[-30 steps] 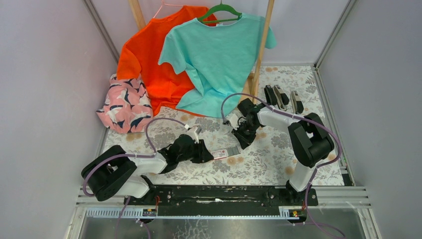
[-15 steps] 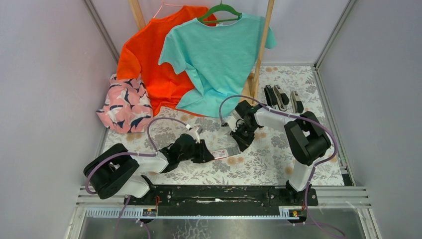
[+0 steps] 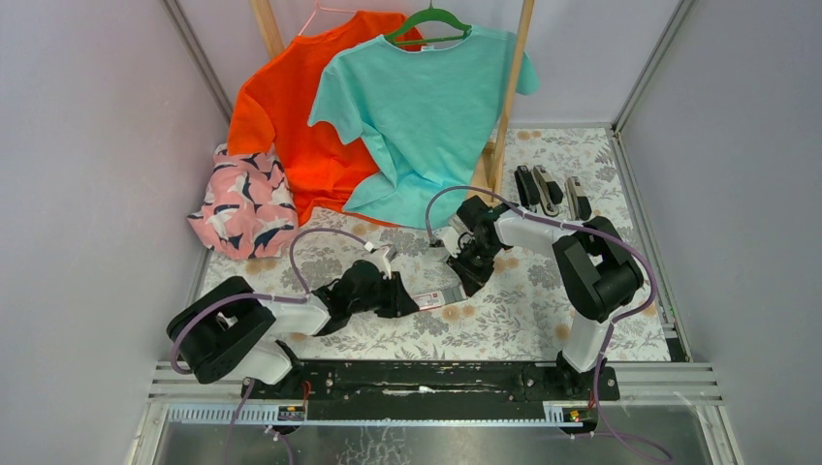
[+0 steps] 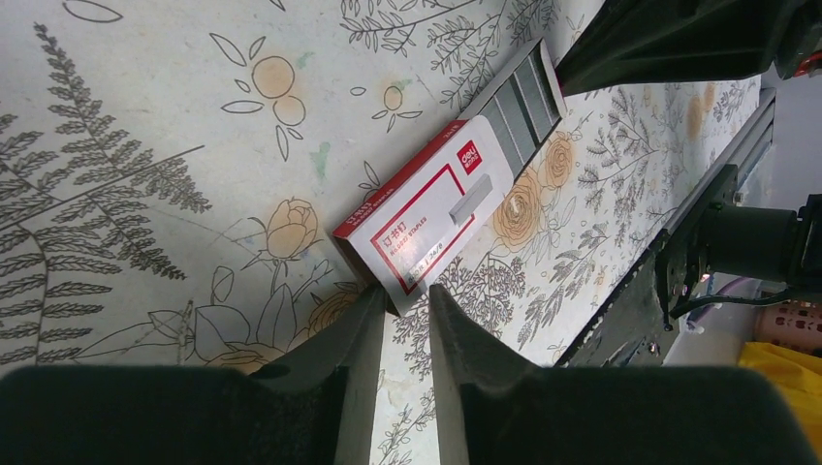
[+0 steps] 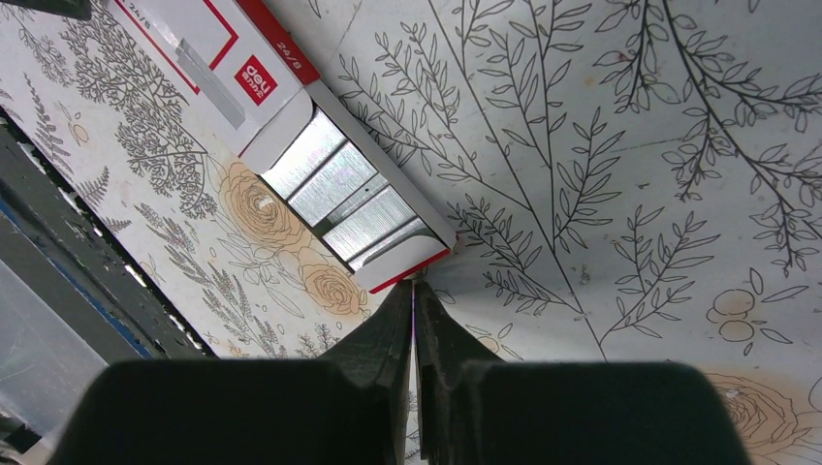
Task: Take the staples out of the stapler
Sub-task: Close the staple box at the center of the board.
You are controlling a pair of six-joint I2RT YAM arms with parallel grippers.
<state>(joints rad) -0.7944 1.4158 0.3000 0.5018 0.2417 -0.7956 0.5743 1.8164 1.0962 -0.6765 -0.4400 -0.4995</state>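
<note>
Half-open staple box (image 4: 436, 208), seemingly being closed — left end effector (image 4: 402, 320) slightly apart, right end effector (image 5: 415, 310) together against drawer (image 5: 402, 263); next, straight braced push.

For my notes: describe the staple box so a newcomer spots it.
On the floral table, look between the left gripper and right gripper. The staple box is the only white carton with red edging, its tray slid out showing silvery staples.

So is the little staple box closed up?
No, the box has its tray slid out, and rows of silvery staples show inside it.
</note>
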